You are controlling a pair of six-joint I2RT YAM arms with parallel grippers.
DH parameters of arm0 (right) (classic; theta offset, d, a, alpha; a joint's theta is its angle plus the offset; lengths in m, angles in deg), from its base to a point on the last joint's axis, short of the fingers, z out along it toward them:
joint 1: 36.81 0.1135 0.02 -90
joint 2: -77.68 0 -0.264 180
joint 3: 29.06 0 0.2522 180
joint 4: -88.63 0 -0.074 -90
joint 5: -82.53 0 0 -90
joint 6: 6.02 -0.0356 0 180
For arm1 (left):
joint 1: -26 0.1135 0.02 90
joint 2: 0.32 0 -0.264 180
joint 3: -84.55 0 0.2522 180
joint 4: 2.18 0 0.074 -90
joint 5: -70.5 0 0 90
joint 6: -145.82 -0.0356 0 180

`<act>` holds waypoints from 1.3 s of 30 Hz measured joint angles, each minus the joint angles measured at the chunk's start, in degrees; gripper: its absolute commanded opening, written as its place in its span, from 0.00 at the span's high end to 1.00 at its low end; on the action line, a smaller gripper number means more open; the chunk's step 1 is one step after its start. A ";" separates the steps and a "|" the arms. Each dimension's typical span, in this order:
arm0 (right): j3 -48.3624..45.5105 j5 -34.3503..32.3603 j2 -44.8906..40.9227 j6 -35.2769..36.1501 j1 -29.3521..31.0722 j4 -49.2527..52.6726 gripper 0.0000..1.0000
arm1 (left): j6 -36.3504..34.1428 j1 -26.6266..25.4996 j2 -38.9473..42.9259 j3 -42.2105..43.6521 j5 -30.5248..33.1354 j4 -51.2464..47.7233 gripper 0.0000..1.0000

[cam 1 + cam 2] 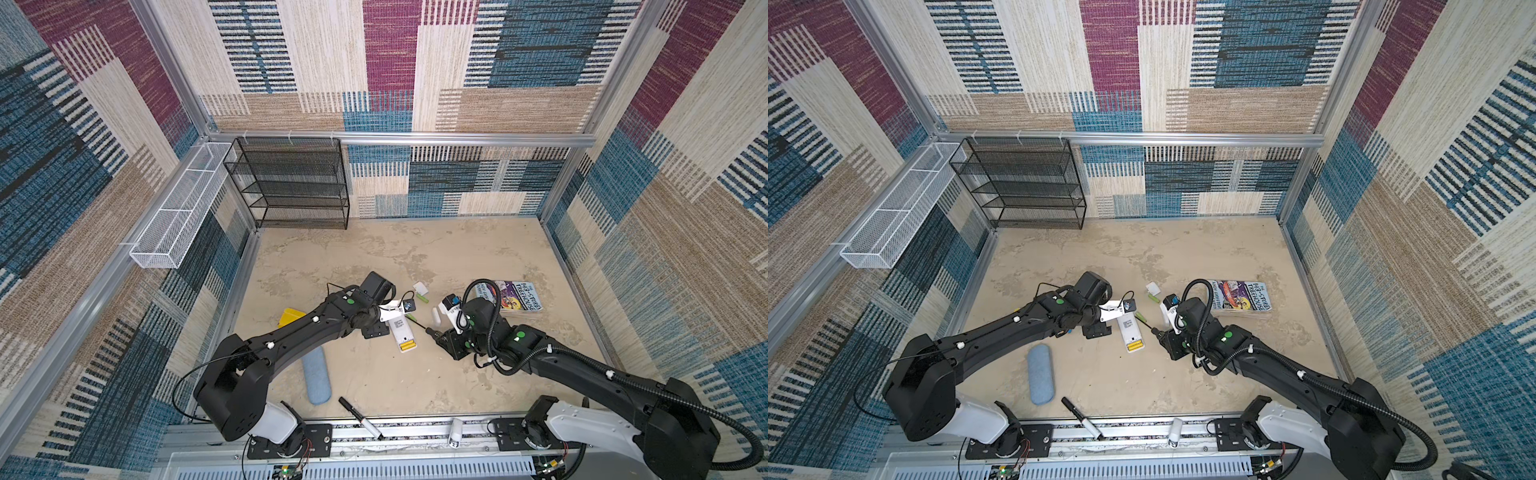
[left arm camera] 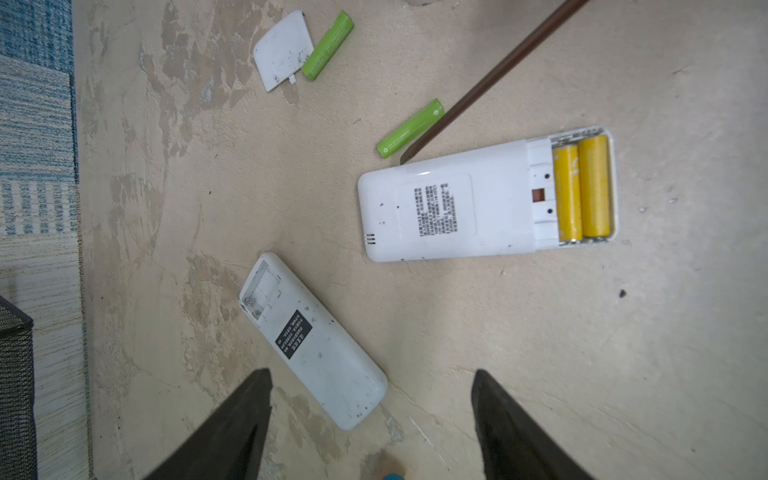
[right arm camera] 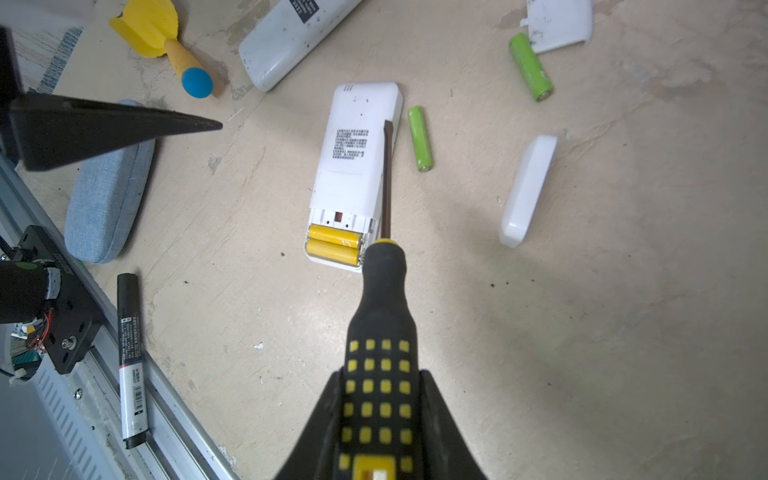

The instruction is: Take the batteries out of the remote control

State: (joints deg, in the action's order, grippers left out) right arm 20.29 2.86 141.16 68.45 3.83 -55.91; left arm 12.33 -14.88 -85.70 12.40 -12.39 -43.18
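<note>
done: two green batteries [image 2: 411, 128] out on desk [image 2: 540, 353] | remaining: two yellow batteries [image 2: 594, 187] in remote [image 2: 444, 208] | left jaws apart | right jaws clamp screwdriver [image 3: 382, 332]

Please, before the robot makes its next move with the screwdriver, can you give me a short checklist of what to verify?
1. Screwdriver held in right gripper jaws: ok.
2. Left gripper jaws open, empty: ok.
3. Wide remote cover off, yellow batteries exposed: ok.
4. Yellow batteries removed: not ok, both seated.
5. Blade tip at yellow batteries: not ok, near remote's opposite end.
6. Narrow remote compartment empty: ok.
</note>
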 measured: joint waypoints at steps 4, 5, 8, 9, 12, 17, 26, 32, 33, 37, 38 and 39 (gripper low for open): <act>0.00 -0.07 1.60 0.02 0.00 -1.33 1.00 | 0.39 0.15 -0.96 -0.37 0.20 -0.22 0.01; 0.02 -0.11 2.12 0.02 0.00 -1.77 1.00 | 1.18 0.24 -1.38 -0.74 0.20 -0.52 0.01; 0.04 -0.44 3.45 0.04 0.00 -2.62 1.00 | 1.55 0.31 -2.40 -1.79 0.35 -0.98 0.01; 0.07 -0.44 3.78 0.04 0.00 -2.71 1.00 | 1.68 0.37 -2.62 -1.97 0.39 -1.07 0.01; 0.33 -0.31 4.90 0.31 0.00 -3.45 1.00 | 1.68 0.37 -3.02 -2.21 0.35 -1.73 0.01; 0.72 1.75 6.58 1.53 0.00 -5.66 1.00 | 1.57 0.37 -3.21 -2.21 0.13 -2.19 0.01; 1.70 7.30 8.63 3.89 0.00 -7.69 1.00 | -1.75 0.37 -2.99 -0.33 -0.13 -2.82 0.01; 2.75 6.75 7.34 4.26 0.00 -6.88 1.00 | -3.58 0.37 -3.10 0.72 -1.14 -3.08 0.01; 3.13 5.57 6.62 4.24 0.00 -6.51 1.00 | -3.67 0.37 -3.41 0.72 -1.40 -2.99 0.01; 4.28 -1.18 2.47 2.69 -0.44 -3.74 1.00 | -3.67 0.37 -5.99 0.28 -3.02 -3.02 0.01; 4.28 -2.73 1.20 2.27 -0.74 -2.86 1.00 | -3.69 0.37 -6.93 -0.09 -3.28 -2.95 0.01; 4.31 -3.76 0.17 2.16 -1.07 -2.05 1.00 | -3.76 0.37 -7.67 -0.37 -3.65 -2.97 0.01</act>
State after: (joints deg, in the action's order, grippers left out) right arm 24.60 -0.90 141.33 70.62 2.76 -57.97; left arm 8.57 -14.51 -93.37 12.02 -16.04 -46.16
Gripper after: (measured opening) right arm 0.274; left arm 0.991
